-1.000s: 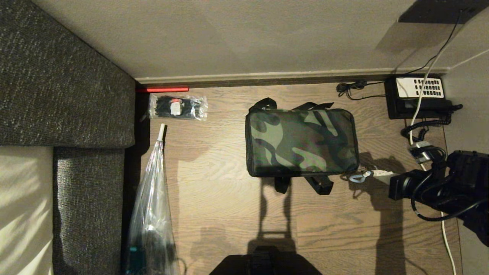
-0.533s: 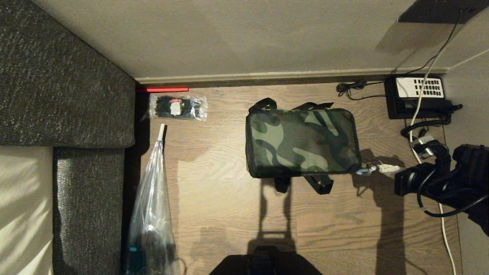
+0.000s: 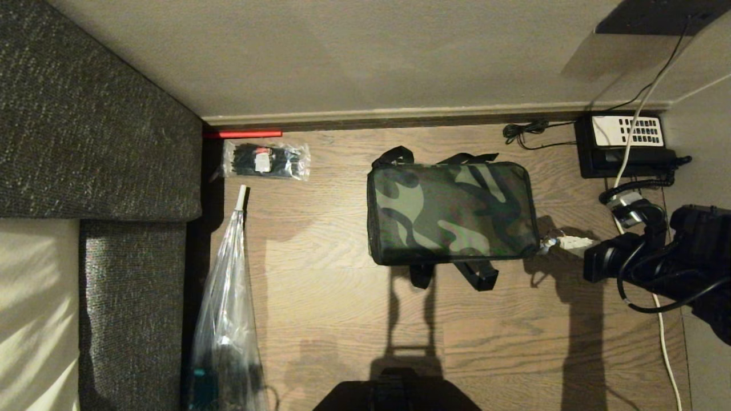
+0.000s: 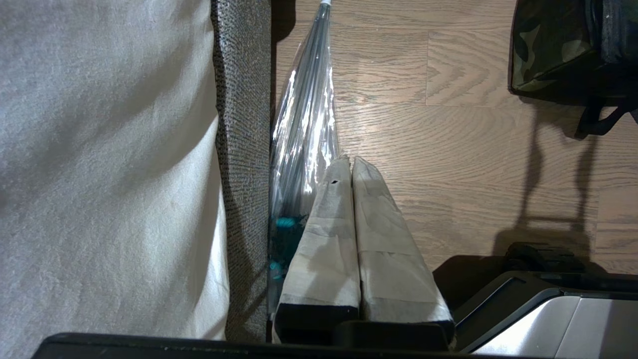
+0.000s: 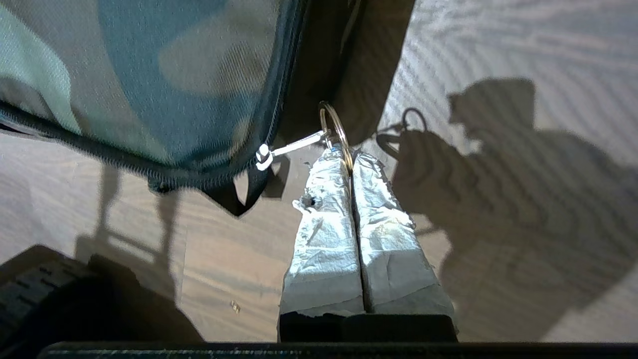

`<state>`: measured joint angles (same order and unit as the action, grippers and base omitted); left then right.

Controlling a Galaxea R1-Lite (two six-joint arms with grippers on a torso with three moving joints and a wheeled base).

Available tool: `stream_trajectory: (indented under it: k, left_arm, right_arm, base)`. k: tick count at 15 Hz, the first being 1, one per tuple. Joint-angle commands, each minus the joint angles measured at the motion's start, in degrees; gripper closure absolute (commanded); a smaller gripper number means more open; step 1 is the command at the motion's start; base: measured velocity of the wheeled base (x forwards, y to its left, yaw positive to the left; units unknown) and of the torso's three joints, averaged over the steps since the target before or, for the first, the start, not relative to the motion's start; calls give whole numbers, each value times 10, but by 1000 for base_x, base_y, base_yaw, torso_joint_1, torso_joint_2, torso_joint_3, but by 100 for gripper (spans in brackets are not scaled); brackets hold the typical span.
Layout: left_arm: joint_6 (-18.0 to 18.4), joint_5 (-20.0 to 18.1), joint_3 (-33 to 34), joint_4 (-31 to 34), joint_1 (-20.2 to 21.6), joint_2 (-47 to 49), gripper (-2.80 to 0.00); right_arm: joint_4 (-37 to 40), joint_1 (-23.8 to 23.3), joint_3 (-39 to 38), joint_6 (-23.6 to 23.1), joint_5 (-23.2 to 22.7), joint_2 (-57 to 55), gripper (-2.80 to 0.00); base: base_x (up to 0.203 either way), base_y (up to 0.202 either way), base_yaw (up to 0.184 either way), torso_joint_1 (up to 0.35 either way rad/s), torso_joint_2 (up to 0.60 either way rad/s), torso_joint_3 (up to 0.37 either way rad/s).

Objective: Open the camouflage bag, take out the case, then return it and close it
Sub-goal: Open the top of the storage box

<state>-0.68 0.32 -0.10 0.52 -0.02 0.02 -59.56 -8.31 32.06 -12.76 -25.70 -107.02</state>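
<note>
The right gripper [image 5: 351, 154] has its jaws pressed together on a metal ring [image 5: 335, 130]. The ring hangs on the zipper pull [image 5: 291, 146] at the near right corner of the camouflage bag [image 3: 451, 212]. The pull stretches from the bag's zipper to the ring. The bag is zipped shut and lies flat on the wooden floor [image 3: 337, 297]. Its black straps [image 3: 474, 277] stick out at the front and at the back. The case cannot be seen.

There is bare floor in front of the bag and to its left. Behind the bag the wall is near. To the right, behind the arm, a black telephone [image 3: 623, 142] sits in the corner with its cords. A white cable [image 3: 665, 348] runs down the floor on that side. Far to the left lie a folded clear plastic umbrella [image 3: 225, 308] and a small packet of black ties [image 3: 265, 160], beside a grey sofa [image 3: 97, 131].

Since a moment ago the right gripper has moved a little toward the wall, along the bag's right end. The bag has stayed in its place.

Only the right wrist view shows the ring and the pinch up close. The head view shows just a small pale spot there. The left gripper [image 4: 351, 162] shows only in the left wrist view. Its jaws are pressed together with nothing in them, and it hangs over the floor by the plastic umbrella and the sofa edge.
</note>
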Motion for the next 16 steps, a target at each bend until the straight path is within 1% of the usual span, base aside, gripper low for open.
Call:
stream_trajectory:
  k: [1, 13, 16]
  left_arm:
    - [0, 0, 0, 0, 0, -1, 0]
    - [0, 0, 0, 0, 0, -1, 0]
    - [0, 0, 0, 0, 0, -1, 0]
  right_arm:
    - [-4, 2, 15, 0, -4, -5, 0]
    - [-8, 2, 54, 36, -5, -10, 0]
    - [-10, 7, 67, 61, -6, -10, 0]
  base:
    - [0, 0, 0, 0, 0, 0]
    - [0, 0, 0, 0, 0, 0]
    - [0, 0, 0, 0, 0, 0]
